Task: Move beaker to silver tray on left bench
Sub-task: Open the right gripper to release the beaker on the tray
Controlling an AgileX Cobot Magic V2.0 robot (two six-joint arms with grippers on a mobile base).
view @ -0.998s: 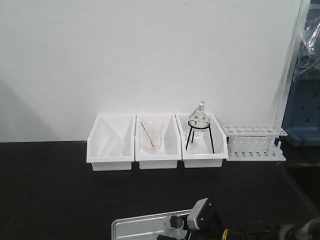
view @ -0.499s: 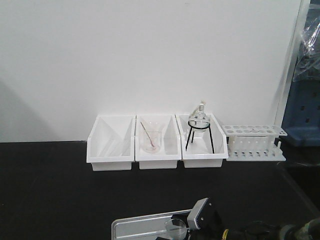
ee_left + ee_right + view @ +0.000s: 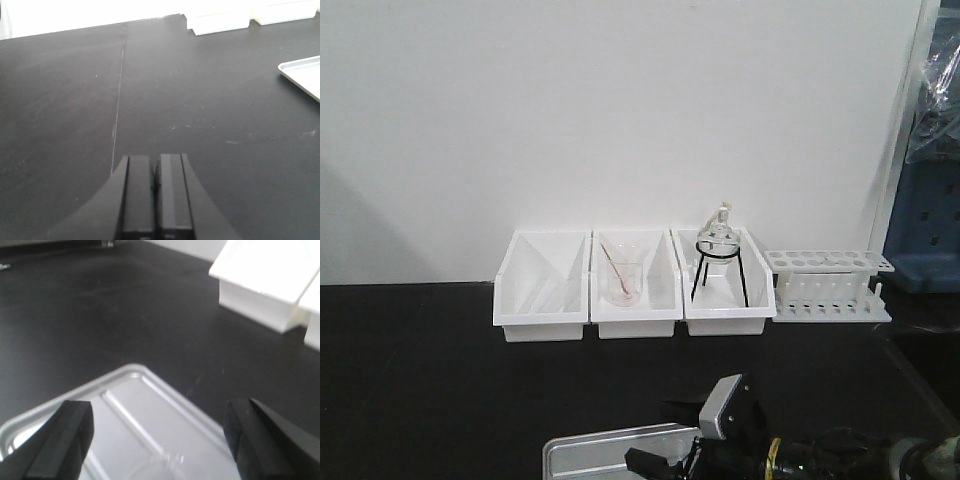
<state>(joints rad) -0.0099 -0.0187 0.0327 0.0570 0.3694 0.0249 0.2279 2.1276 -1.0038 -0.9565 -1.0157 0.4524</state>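
Observation:
The silver tray (image 3: 610, 450) lies on the black left bench (image 3: 440, 380) at the front edge of the exterior view. My right gripper (image 3: 658, 436) is open above it, jaws spread wide. In the right wrist view the tray (image 3: 130, 405) fills the space between the two fingers (image 3: 65, 437), and the faint clear rim of the beaker (image 3: 172, 459) shows low between them, touching neither. The beaker shows faintly in the exterior view. My left gripper (image 3: 155, 172) is shut and empty over bare benchtop, with a tray corner (image 3: 305, 75) to its right.
Three white bins (image 3: 542, 285) stand at the back. The middle one holds a beaker with a rod (image 3: 623, 280); the right one holds a flask on a black tripod (image 3: 718, 250). A white test-tube rack (image 3: 830, 285) is further right, and blue equipment (image 3: 930, 230) stands at the far right.
My right gripper has opened: its black fingers now spread apart over the tray, where earlier they held the beaker. The beaker still shows faintly in the exterior view.

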